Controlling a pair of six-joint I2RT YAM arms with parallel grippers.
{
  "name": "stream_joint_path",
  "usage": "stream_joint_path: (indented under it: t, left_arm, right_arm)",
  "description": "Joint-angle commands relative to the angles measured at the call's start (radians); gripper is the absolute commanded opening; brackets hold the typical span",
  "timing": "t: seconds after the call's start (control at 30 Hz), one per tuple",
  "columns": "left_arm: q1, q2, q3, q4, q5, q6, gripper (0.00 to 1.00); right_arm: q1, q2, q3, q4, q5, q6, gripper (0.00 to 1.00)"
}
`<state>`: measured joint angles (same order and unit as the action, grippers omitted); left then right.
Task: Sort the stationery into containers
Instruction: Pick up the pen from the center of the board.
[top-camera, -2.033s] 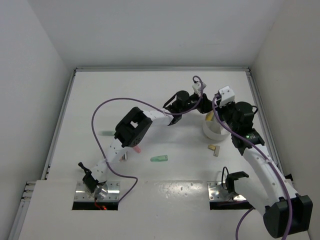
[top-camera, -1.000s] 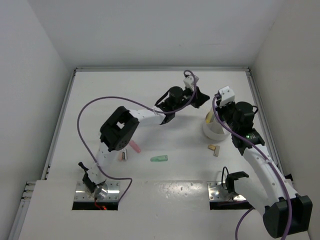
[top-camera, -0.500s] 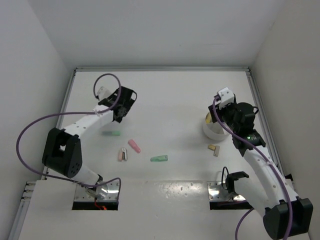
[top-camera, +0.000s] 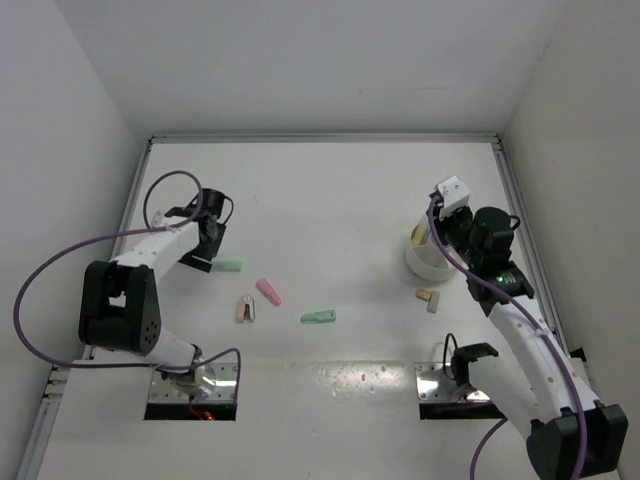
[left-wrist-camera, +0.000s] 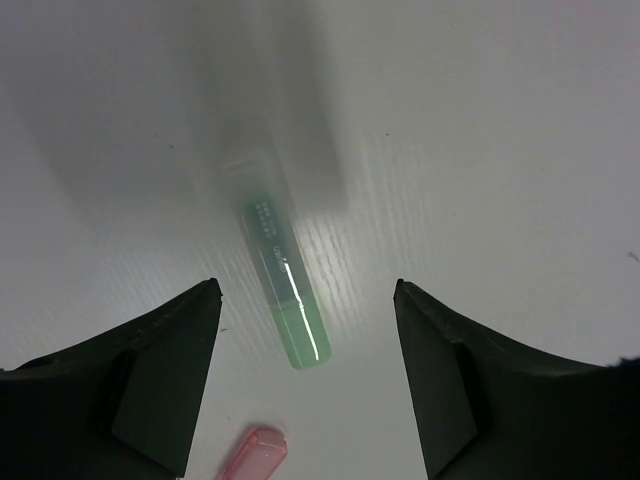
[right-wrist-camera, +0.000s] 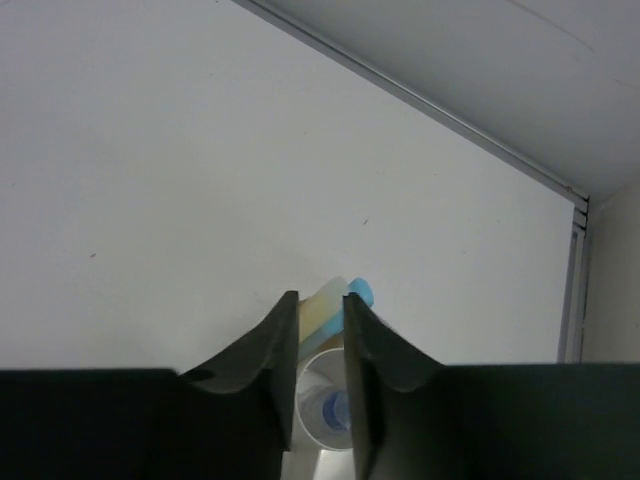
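Observation:
A pale green stick (left-wrist-camera: 275, 280) lies flat on the white table, just ahead of my open, empty left gripper (left-wrist-camera: 305, 288), which hovers above it. A pink stick's (left-wrist-camera: 252, 455) end shows below it. From above, my left gripper (top-camera: 207, 255) is at the left beside that green stick (top-camera: 228, 267). The white tub (top-camera: 428, 262) stands at the right. My right gripper (right-wrist-camera: 320, 300) hangs over it, its jaws narrowly apart and empty above a yellow stick (right-wrist-camera: 322, 305). A blue stick (right-wrist-camera: 360, 292) leans beside it. Something blue shows in the tub.
A pink stick (top-camera: 268, 291), a small pink-white piece (top-camera: 245, 309) and a green piece (top-camera: 319, 318) lie mid-table. A tan block (top-camera: 427, 298) lies just in front of the tub. White walls enclose the table on the left, the right and at the back.
My left arm swung from beside the tub across the table to the left side and now hovers by the green stick. My right arm has barely moved.

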<state>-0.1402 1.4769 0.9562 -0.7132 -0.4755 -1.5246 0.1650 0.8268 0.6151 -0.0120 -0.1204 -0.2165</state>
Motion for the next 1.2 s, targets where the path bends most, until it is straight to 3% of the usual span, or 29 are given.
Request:
stream_joint_path:
  t: [0.0,0.07,0.27,0.43,0.63,0.73,0.77,0.9,1.03,1.17]
  left_arm:
    - [0.021,0.032,-0.013,0.023,0.037,0.007,0.75]
    - [0.042,0.052,-0.022,0.034,0.049,0.018,0.75]
    - [0.062,0.132,-0.033,0.078,0.083,0.027,0.72]
    - [0.062,0.178,-0.022,0.090,0.092,0.018,0.61]
    - [0.071,0.235,0.006,0.090,0.092,0.018,0.60]
    - [0.071,0.253,0.018,0.064,0.092,0.018,0.52]
    - [0.080,0.253,0.018,0.052,0.092,0.029,0.43]
    - [0.080,0.263,0.013,0.034,0.092,0.029,0.28]
    - [0.080,0.251,-0.002,0.043,0.104,0.084,0.19]
    - [-0.033,0.200,0.102,0.086,0.117,0.233,0.00]
  right_arm:
    - [-0.005,0.015,0.015,0.018,-0.028,0.006,0.21]
    - [-0.005,0.024,0.015,0.009,-0.028,0.006,0.14]
    - [-0.005,0.025,0.015,0.009,-0.019,0.006,0.14]
    - [-0.005,0.025,0.015,0.009,-0.019,0.006,0.14]
    - [-0.005,0.025,0.015,0.018,-0.001,0.006,0.13]
    - [-0.005,0.025,0.015,0.018,-0.001,0.006,0.13]
    - [-0.005,0.025,0.015,0.018,-0.001,0.006,0.13]
    - [-0.005,0.015,0.015,0.027,0.008,0.016,0.11]
    - [-0.005,0.006,0.015,0.027,0.008,0.016,0.11]
    - [-0.005,0.006,0.015,0.027,-0.002,0.016,0.10]
